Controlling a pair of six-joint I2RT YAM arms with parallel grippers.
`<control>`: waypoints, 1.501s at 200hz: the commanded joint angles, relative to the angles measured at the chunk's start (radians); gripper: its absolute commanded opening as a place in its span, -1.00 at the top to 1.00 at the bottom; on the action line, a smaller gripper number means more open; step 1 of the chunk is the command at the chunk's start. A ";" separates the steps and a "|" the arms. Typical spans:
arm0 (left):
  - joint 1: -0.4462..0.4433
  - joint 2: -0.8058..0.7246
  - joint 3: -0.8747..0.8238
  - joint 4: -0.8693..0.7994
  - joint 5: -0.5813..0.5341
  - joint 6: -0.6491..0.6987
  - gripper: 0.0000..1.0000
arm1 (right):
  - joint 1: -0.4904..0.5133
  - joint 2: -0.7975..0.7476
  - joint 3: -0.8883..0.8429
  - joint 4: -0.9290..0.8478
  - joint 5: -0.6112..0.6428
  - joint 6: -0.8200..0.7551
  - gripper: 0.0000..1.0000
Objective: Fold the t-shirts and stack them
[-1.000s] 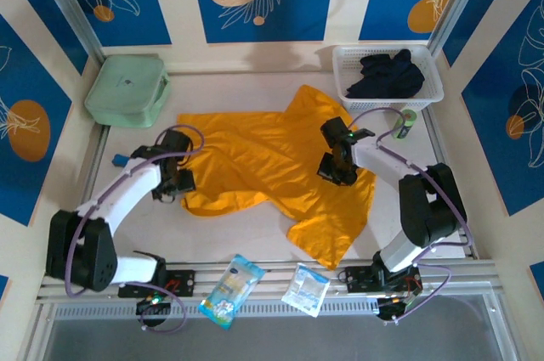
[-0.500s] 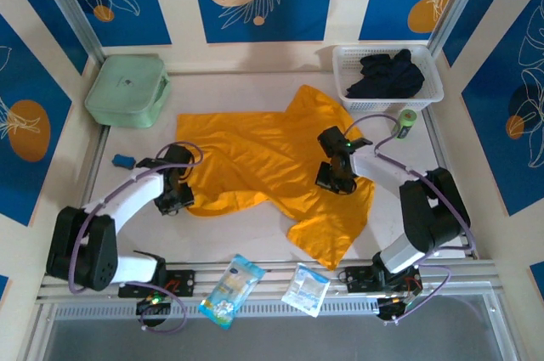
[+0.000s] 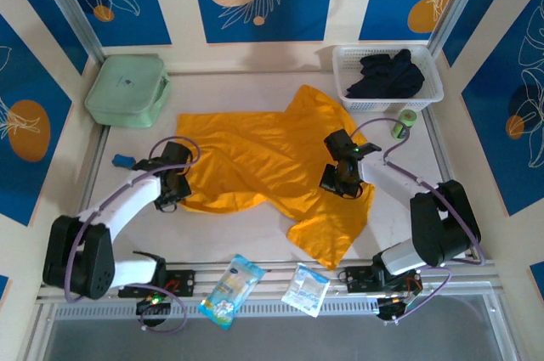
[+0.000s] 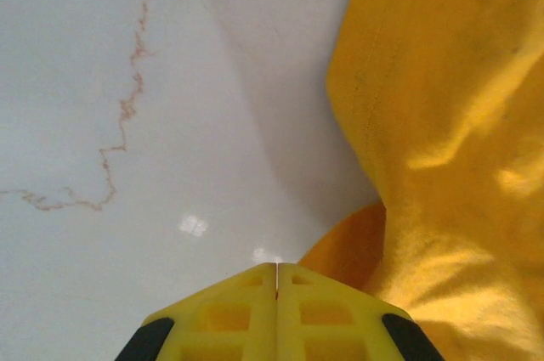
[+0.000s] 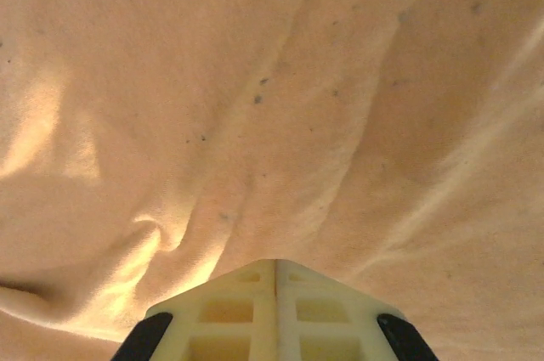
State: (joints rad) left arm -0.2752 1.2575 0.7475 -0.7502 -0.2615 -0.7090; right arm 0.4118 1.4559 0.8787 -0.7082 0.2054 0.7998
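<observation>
Grip mattered most here. The left tool [image 4: 277,269] was pressed together at the near-left hem of the orange t-shirt [image 3: 255,157], though whether it caught cloth was unclear. The right tool [image 5: 275,265] pinched puckered cloth on the shirt's right side. The shirt lay spread mid-desk. Lifting both corners evenly should keep the fold straight, short of the far basket [image 3: 344,57].

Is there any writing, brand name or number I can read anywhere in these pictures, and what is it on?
Nothing here can be read as words or numbers.
On the blue-and-white packet: coloured printing, too small to read.
On the second packet: printing, too blurred to read.
On the mint-green case: a small dark mark on the lid, unreadable.
On the orange t-shirt: no print at all.
</observation>
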 commanded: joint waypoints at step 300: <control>-0.011 0.857 0.663 0.136 0.063 0.085 0.06 | -0.365 0.286 0.097 -0.019 -0.006 -0.123 1.00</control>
State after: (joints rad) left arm -0.2863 1.9846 1.3457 -0.6277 -0.2241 -0.6788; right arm 0.0753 1.6901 0.9657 -0.6670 0.1051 0.6941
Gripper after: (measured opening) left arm 0.474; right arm 0.047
